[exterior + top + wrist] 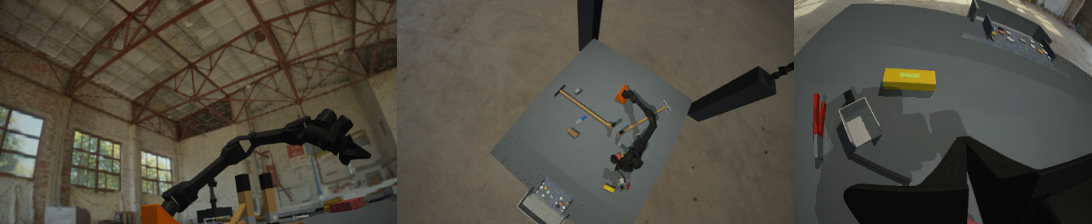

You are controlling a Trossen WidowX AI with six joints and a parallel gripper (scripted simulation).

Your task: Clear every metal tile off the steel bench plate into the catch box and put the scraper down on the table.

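In the top view, my gripper (620,171) (367,156) (962,143) is over the lower right of the table — the long scraper (585,108) lies left of centre, and small tiles (551,196) (1022,40) sit on the steel plate (568,195) (1014,45) at the lower edge. In the exterior view, my fingers are off at the right, raised and clenched on nothing. In the wrist view, they point toward a yellow block (909,79), upper left of centre — tiles on the plate, upper right.

The long scraper (587,110) in mid-frame from above has a smooth, pale wooden-looking handle and a matt black blade. The table (544,123) (1004,120) looks matt grey. At right in the wrist view, the gripper (355,152) (962,143) looks like matt black plastic. The yellow block (609,188) (909,79), upper left there, looks smooth. Lower down in the exterior view, the orange base (152,214) looks smooth and plastic-like.
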